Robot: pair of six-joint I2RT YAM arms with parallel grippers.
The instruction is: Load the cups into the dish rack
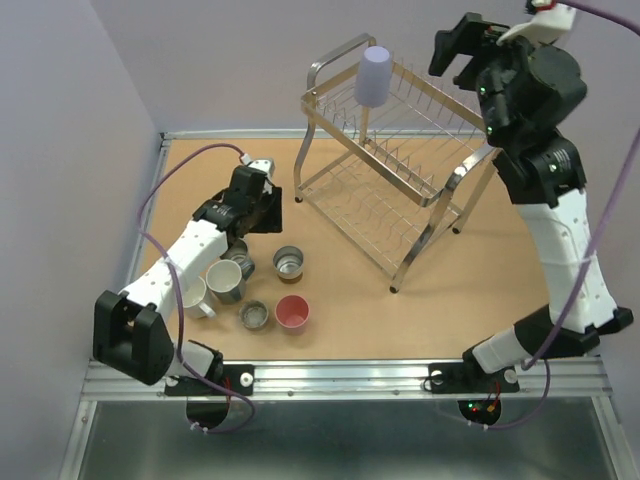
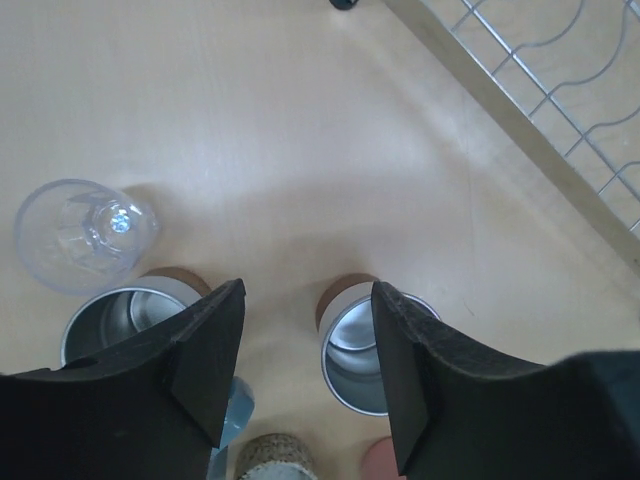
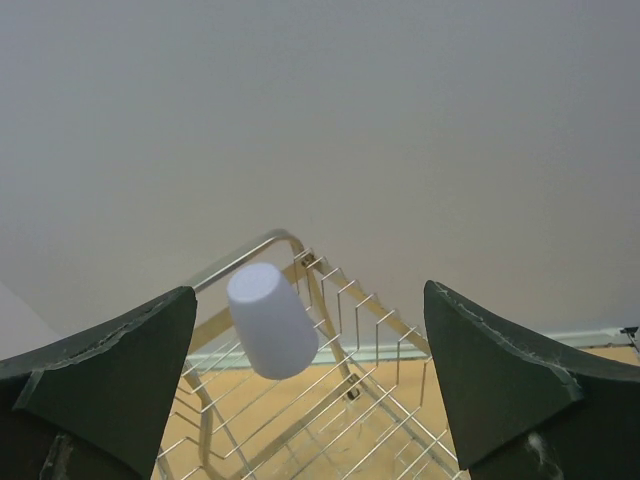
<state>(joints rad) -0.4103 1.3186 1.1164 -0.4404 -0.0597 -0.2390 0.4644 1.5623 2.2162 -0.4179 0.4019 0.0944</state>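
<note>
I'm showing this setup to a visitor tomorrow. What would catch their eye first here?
Probably the lavender cup, perched base-up on the top tier of the tall chrome dish rack at the table's far side, with the right claw open and pointed at it. Next, the other cups huddled at the near left, a pink cup among them, under the open left claw.

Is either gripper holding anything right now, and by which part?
Nothing. Left gripper open near a metal cup; right gripper open, apart from the lavender cup on the dish rack.
</note>
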